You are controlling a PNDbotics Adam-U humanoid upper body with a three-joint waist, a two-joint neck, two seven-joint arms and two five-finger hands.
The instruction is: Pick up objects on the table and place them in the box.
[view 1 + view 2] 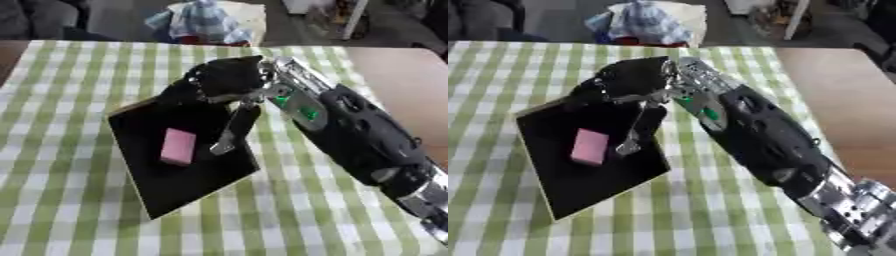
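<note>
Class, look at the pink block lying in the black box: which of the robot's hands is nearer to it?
The right. The right hand is over the black box, just up and right of the pink block. The left hand shows in neither view.

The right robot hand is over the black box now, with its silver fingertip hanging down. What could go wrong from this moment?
1. The right robot hand's silver fingertip hangs above the right part of the black box, not its middle. If released here, it may bounce out onto the checked cloth.
2. It may knock the pink block already inside.
3. The robot hand covers the box's far corner, so lowering could push the box.
</note>
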